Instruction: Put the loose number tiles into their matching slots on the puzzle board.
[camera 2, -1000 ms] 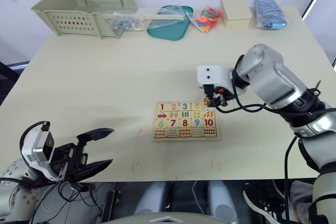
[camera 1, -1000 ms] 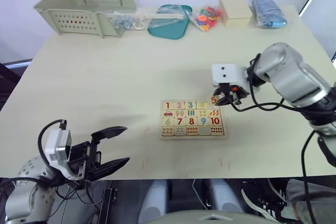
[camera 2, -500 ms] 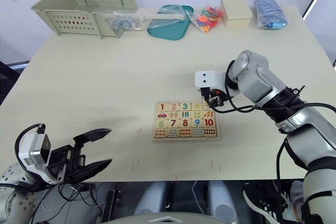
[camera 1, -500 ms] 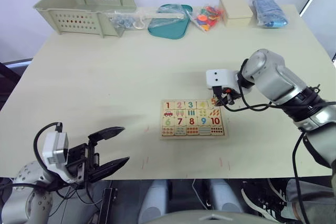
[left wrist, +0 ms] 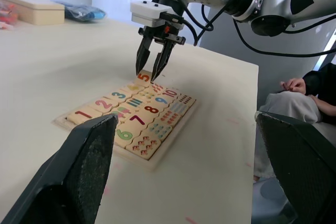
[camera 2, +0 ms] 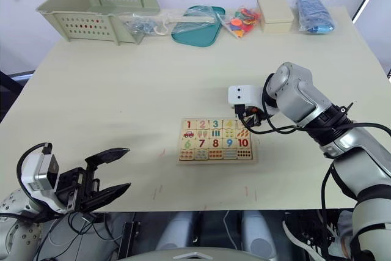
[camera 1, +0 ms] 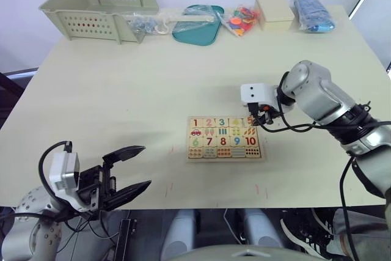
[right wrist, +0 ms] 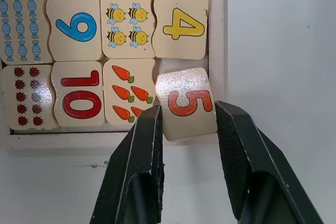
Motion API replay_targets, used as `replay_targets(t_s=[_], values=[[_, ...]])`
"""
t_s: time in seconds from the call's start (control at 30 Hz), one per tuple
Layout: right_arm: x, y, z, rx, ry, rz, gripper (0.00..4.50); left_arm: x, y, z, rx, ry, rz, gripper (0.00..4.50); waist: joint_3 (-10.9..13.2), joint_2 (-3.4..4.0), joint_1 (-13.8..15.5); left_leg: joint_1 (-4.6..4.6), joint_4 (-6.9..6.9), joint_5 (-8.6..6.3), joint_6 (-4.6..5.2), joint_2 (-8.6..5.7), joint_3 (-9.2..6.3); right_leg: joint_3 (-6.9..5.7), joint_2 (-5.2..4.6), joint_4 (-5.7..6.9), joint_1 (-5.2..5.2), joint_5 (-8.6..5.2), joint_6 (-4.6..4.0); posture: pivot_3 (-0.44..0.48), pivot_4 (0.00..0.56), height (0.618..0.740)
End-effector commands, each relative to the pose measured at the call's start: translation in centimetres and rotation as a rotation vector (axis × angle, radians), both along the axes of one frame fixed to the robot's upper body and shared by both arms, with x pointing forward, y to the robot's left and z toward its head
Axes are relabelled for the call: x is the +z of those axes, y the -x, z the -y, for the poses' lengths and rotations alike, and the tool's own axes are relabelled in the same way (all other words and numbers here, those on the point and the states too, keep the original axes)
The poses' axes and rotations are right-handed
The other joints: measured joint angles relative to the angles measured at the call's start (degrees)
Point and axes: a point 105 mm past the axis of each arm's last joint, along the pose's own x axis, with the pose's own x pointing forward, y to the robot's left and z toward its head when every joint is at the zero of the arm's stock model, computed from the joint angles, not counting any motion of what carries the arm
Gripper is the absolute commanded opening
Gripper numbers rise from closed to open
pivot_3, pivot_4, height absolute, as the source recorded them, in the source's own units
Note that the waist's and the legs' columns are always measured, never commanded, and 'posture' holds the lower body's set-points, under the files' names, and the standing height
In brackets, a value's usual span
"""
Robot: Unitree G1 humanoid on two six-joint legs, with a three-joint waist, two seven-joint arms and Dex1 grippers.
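The puzzle board (camera 1: 225,159) lies on the table in front of me. Tiles 1 (camera 1: 195,123), 2 (camera 1: 209,123), 3 (camera 1: 222,123) and 4 (right wrist: 178,24) sit in its far row of slots. My right gripper (right wrist: 188,109) is at the board's far right corner, shut on the red 5 tile (right wrist: 186,103). That tile lies slightly askew over the corner slot next to the 4. My left gripper (camera 1: 145,167) hangs open and holds nothing, low over the table's near left part, far from the board.
Along the table's far edge stand a green basket (camera 1: 98,7), a teal tray (camera 1: 195,27), a bag of coloured pieces (camera 1: 239,19), a cream box (camera 1: 274,11) and a blue bag (camera 1: 313,15). A person's hand (left wrist: 294,85) shows off the table's side.
My right gripper has drawn in a little and come down onto the board's far right corner with the 5 tile. The left arm has barely moved.
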Motion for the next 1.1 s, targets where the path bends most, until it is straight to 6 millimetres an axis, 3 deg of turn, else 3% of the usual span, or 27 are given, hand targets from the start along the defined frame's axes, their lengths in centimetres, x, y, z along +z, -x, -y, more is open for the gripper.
replay_targets(t_s=[0.03, 1.1], values=[[0.83, 0.26, -0.21, 0.0, -0.025, 0.022, 0.89, 0.81, 0.04, 0.16, -0.009, -0.004, 0.028, 4.5, 0.0, 0.0, 0.0, 0.0, 0.0, 0.0, 0.0, 0.0, 0.0, 0.0, 0.0, 0.0, 0.0, 0.0, 0.0, 0.0, 0.15, 0.74], [0.11, 0.76, -0.43, -0.08, -0.063, -0.002, 0.89, 0.96, 0.29, 0.26, -0.013, -0.007, 0.02, 4.5, 0.0, 0.0, 0.0, 0.0, 0.0, 0.0, 0.0, 0.0, 0.0, 0.0, 0.01, 0.0, 0.0, 0.0, 0.0, 0.0, 0.15, 0.74]])
